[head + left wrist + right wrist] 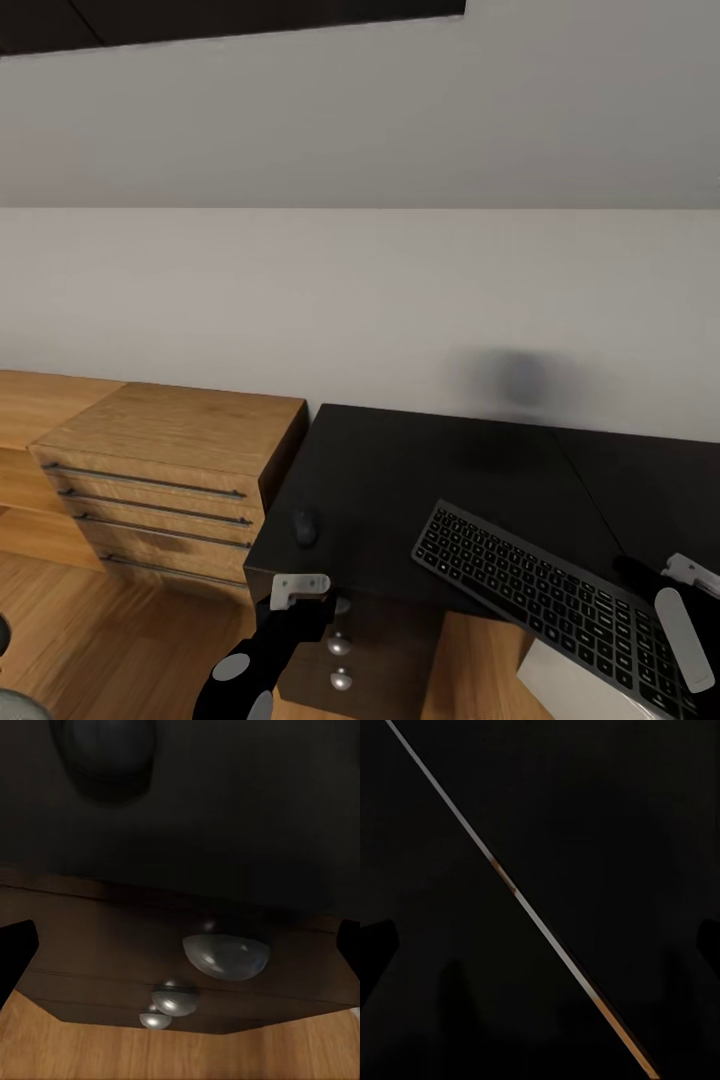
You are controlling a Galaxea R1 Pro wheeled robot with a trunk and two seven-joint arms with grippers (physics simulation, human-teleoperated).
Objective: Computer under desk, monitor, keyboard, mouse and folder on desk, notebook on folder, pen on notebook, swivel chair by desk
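Note:
The black desk (400, 470) stands against the wall. A small dark mouse (305, 525) lies near its left front corner. The black keyboard (540, 590) lies slanted at the front right, above the light grey computer (570, 685). My left gripper (298, 590) hovers open at the desk's front edge just short of the mouse (109, 757), fingers (15, 952) spread wide. My right gripper (690, 580) is by the keyboard's right end, open (540, 945) over the dark desk top with its pale seam (521, 904). Monitor, folder, notebook and pen are out of view.
A light wooden drawer unit (170, 470) stands to the left of the desk. Under the desk's left end is a dark drawer front with round metal knobs (225, 956). Wooden floor (110, 640) lies at the lower left, with a grey rounded shape (20, 705) in the corner.

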